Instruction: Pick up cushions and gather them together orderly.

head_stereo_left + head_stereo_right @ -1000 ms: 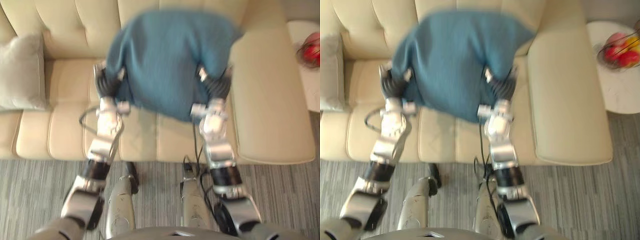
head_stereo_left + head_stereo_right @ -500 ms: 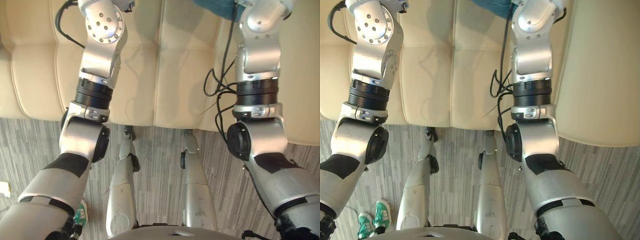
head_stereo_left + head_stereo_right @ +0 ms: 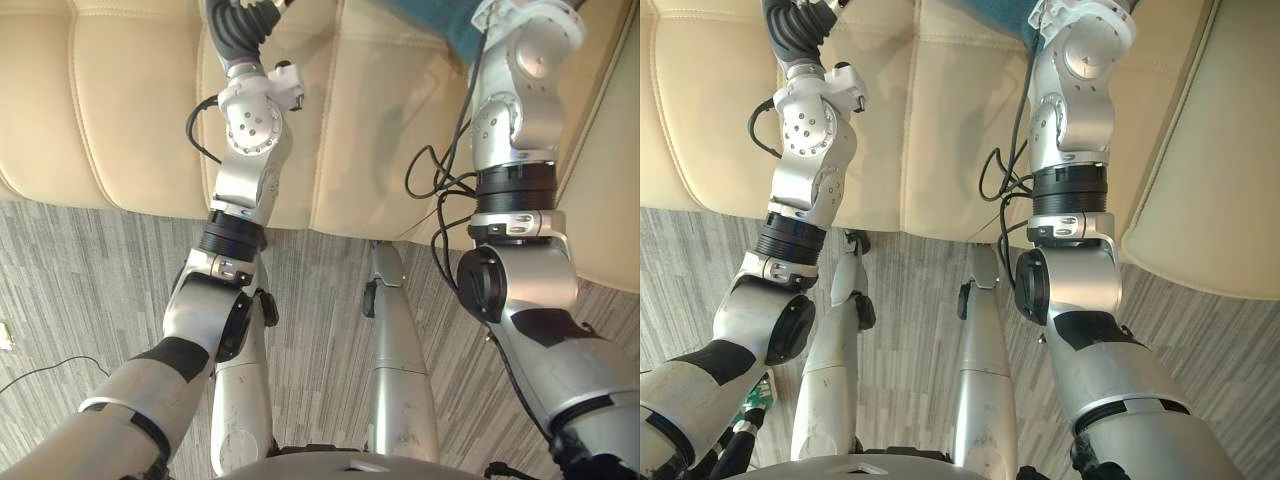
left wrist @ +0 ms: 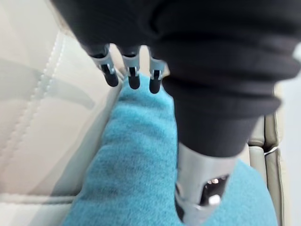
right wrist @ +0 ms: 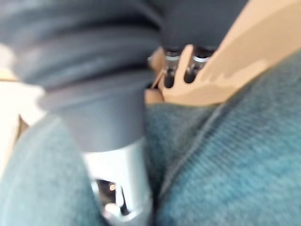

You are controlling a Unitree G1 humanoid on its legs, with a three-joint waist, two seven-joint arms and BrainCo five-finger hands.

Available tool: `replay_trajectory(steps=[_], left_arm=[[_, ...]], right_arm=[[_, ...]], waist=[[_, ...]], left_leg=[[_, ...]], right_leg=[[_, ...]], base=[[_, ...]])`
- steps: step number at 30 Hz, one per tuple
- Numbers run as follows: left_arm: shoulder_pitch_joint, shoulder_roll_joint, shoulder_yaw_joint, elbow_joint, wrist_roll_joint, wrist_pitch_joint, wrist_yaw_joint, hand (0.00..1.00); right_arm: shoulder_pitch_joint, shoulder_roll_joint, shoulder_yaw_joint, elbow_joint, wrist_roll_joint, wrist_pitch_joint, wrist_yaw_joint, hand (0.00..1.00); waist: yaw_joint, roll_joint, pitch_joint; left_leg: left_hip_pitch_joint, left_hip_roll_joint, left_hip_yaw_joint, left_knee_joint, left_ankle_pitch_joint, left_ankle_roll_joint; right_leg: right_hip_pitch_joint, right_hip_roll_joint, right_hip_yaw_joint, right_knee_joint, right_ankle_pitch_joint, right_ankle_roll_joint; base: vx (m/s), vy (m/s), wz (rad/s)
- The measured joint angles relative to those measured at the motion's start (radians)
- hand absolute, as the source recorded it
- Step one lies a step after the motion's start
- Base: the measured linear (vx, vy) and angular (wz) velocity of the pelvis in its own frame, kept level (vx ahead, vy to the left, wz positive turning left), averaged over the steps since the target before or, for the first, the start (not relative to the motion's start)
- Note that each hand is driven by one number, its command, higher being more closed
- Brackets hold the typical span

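Cushion (image 4: 131,165), teal, is resting on the sofa (image 3: 130,100) by its right end. Left hand (image 4: 211,70): open and drawn back from the cushion, fingertips in plain view, so it's not clamped on the fabric. Right hand (image 5: 94,70): fingers past a fold on the far side, thumb on the near side of the cushion. From the head views just a corner of teal peeks in at the top edge by the right arm, above the seat. Both arms stretch fwd across the seat, striped floor (image 3: 90,290) below.

Progress, as a judgement: pick-up of this one looks done, w/ the cushion now set down. Can't tell if the cushion leans on the backrest; in the left wrist view it sits v. close to the cream padding, poss. touching. Placement looks done too: it's on the sofa by its right end, and the hands just need to draw clear. No. of other cushions left to fetch can't be judged from here, so call it early-to-mid task: one set down, gathering & tidying ahead.
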Motion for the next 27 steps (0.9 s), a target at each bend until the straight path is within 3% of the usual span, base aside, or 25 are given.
replay_trajectory(steps=[7,13,19,22,24,27], left_arm=[[-0.001,0.044,0.012,0.017,-0.069,-0.001,-0.024,0.00],[0.045,0.145,0.023,0.002,-0.070,-0.002,-0.048,0.00],[0.337,0.268,0.083,-0.214,-0.068,-0.014,-0.102,0.00],[0.592,0.262,0.137,-0.307,-0.069,-0.024,-0.155,0.00],[0.672,0.254,0.159,-0.324,-0.069,-0.029,-0.168,0.00],[0.884,0.173,0.235,-0.351,-0.069,-0.035,-0.216,0.00]], right_arm=[[0.041,0.000,-0.027,0.000,0.077,-0.027,0.021,0.00],[0.180,-0.011,-0.099,-0.070,0.095,-0.051,0.031,0.00],[0.545,-0.055,-0.163,-0.334,0.073,-0.065,0.093,0.00],[0.837,-0.030,-0.198,-0.480,0.031,-0.069,0.127,0.00],[0.912,-0.016,-0.200,-0.513,0.003,-0.068,0.144,0.00],[1.099,0.060,-0.188,-0.591,-0.085,-0.075,0.211,0.00]], waist=[[-0.005,-0.001,0.001],[-0.009,-0.011,0.007],[-0.011,-0.022,0.013],[-0.015,-0.028,0.016],[-0.015,-0.036,0.015],[-0.013,-0.054,0.003]], left_leg=[[0.021,0.008,0.012,0.021,-0.012,-0.004],[0.061,0.017,0.009,0.092,-0.056,0.004],[0.158,0.028,-0.002,0.191,-0.142,0.010],[0.255,0.031,-0.025,0.238,-0.190,-0.002],[0.286,0.033,-0.027,0.258,-0.209,-0.002],[0.355,0.042,-0.038,0.327,-0.281,-0.001]], right_leg=[[-0.005,0.008,0.010,0.055,-0.030,-0.009],[0.064,0.011,0.010,0.063,-0.040,-0.010],[0.202,0.010,-0.002,0.080,-0.083,-0.008],[0.325,0.002,-0.029,0.101,-0.130,-0.010],[0.364,0.002,-0.031,0.104,-0.142,-0.011],[0.466,0.002,-0.044,0.108,-0.176,-0.009]], base=[[-0.02,-0.060,-0.03],[-0.06,-0.072,-0.01],[-0.01,-0.055,0.01],[0.07,-0.050,0.16],[0.06,-0.024,0.03],[0.07,0.000,0.00]])
